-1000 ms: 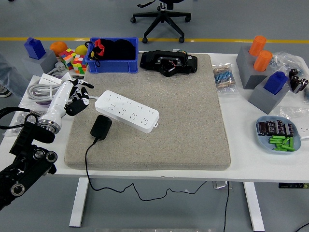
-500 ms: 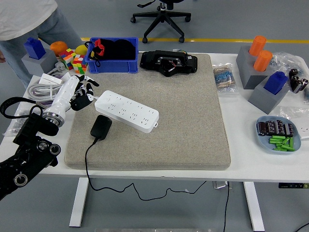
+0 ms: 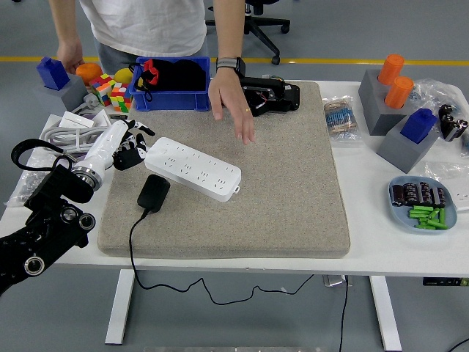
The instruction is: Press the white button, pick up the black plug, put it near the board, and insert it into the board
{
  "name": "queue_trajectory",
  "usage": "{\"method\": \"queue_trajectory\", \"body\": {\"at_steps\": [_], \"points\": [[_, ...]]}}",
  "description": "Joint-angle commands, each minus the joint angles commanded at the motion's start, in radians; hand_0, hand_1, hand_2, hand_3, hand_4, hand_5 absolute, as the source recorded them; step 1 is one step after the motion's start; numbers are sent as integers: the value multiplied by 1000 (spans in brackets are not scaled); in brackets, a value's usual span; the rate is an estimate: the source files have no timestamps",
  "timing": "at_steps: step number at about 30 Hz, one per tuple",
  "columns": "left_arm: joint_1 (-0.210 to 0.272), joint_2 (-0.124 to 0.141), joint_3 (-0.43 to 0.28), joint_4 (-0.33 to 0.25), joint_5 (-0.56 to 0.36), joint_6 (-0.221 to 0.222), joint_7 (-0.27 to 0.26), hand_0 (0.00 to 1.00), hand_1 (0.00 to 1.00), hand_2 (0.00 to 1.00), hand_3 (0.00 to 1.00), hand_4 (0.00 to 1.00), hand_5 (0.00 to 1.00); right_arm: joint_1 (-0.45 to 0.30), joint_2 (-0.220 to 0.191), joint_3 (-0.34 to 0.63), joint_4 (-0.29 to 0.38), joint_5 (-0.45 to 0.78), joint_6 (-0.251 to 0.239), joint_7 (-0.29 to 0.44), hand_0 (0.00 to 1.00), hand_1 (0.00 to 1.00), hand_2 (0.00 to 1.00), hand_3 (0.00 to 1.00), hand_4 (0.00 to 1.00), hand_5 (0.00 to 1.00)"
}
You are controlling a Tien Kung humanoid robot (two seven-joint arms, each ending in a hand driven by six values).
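Left hand: black fingers loosely curled, clamped on nothing, poised just beside left end of white rectangular power strip board, probably lined up for white button there; button itself too small to see. Black plug adapter: flat on grey felt mat, just in front of board, cord trailing over counter edge. Person's hand hovers open above mat, beyond board. Right hand out of view.

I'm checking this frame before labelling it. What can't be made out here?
Head view only:
- White button on the white power strip: too small to pick out.
- Left hand: whether it touches the strip's end is unclear from this angle.
- Right arm: out of frame.
- Black plug: its prongs face away from the camera.
- Person's hand hides part of the black device behind it.
- Blue bin: dark contents indistinct.
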Motion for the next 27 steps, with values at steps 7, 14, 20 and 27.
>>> {"method": "queue_trajectory", "body": {"at_steps": [7,14,20,27], "points": [[-46,11,20,0,3,-78,92,2,2,66,742,2,2,4,-9,14,1,-4,1,0,607,589,586,588,656,397],[-106,24,63,1,-9,-140,144,3,2,66,780,2,2,11,-12,27,2,-6,0,1,607,589,586,587,655,397],[-147,31,112,10,-17,-159,161,2,2,63,756,2,2,11,-13,28,2,-6,1,0,608,589,586,587,654,396],[-192,42,180,24,-30,-196,195,2,2,51,696,2,2,13,-16,31,1,-6,1,0,607,589,585,587,653,395]]}}
